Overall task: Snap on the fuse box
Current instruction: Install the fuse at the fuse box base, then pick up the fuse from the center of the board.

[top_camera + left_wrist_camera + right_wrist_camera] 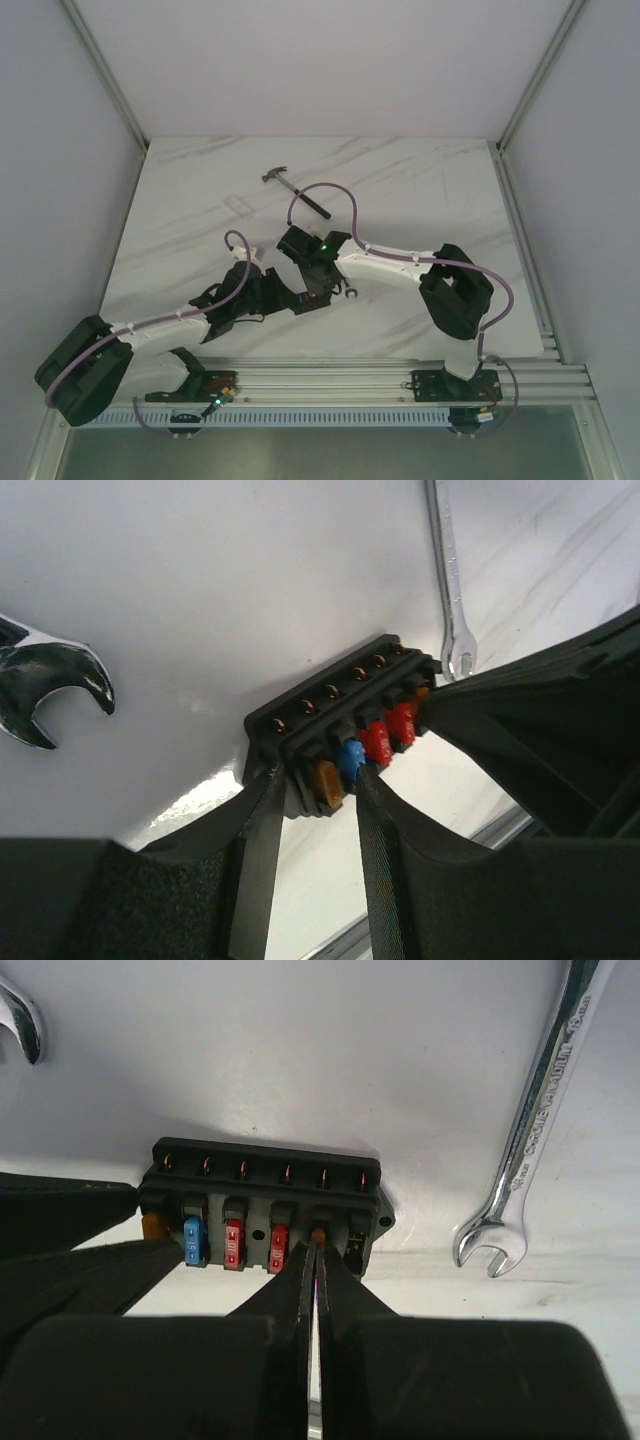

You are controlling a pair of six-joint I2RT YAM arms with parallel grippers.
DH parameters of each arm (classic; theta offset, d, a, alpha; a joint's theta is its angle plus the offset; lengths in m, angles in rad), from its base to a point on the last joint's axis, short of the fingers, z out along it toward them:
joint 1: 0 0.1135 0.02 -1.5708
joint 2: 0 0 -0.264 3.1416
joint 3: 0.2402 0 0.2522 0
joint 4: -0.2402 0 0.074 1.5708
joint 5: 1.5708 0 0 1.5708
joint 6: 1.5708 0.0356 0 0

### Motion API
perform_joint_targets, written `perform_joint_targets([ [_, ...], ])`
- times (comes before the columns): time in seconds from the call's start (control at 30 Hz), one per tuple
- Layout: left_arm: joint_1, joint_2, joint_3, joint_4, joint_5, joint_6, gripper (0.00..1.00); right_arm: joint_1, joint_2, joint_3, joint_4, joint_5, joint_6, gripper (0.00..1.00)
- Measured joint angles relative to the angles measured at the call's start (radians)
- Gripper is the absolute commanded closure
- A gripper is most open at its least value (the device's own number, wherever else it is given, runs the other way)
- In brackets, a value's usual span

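Two wrenches (pixel 530 1120) (pixel 25 1020) flank the fuse box (pixel 265 1185) — left fingers (pixel 255 850) grasp it, right fingers (pixel 285 1290) clenched.

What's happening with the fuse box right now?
The left gripper clamps one end of the fuse box. The right gripper, shut, has its tips at a small orange fuse near the other end. A long wrench and a second wrench lie nearby, untouched.

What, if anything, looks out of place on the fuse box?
On the fuse box, the end slot nearest the wrench looks dark, with no coloured fuse showing, unlike the other slots. Nothing looks spilled or broken.
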Motion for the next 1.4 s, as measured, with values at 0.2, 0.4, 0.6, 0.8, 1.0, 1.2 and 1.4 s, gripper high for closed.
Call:
perform_joint_targets([
  [0.2, 0.0, -0.077, 0.0, -0.026, -0.026, 0.009, 0.53, 0.004, -0.013, 0.003, 0.017, 0.018, -0.043, 0.81],
  [0.4, 0.0, -0.156, 0.0, -0.073, -0.066, 0.024, 0.47, -0.011, -0.131, -0.062, 0.028, 0.02, -0.049, 0.64],
  [0.6, 0.0, -0.197, 0.0, -0.104, -0.094, 0.047, 0.42, -0.154, -0.387, -0.246, 0.029, 0.021, -0.027, 0.51],
  [0.8, 0.0, -0.2, 0.001, -0.122, -0.101, 0.069, 0.37, -0.407, -0.55, -0.45, 0.019, 0.041, 0.0, 0.41],
  [1.0, 0.0, -0.2, 0.001, -0.126, -0.105, 0.087, 0.31, -0.653, -0.619, -0.595, 0.036, 0.046, -0.002, 0.34],
  [1.2, 0.001, -0.2, 0.001, -0.126, -0.111, 0.099, 0.22, -0.872, -0.636, -0.693, 0.117, 0.043, -0.029, 0.34],
  [1.4, 0.005, -0.2, 0.001, -0.126, -0.113, 0.105, 0.2, -0.922, -0.589, -0.71, 0.164, -0.023, -0.043, 0.42],
])
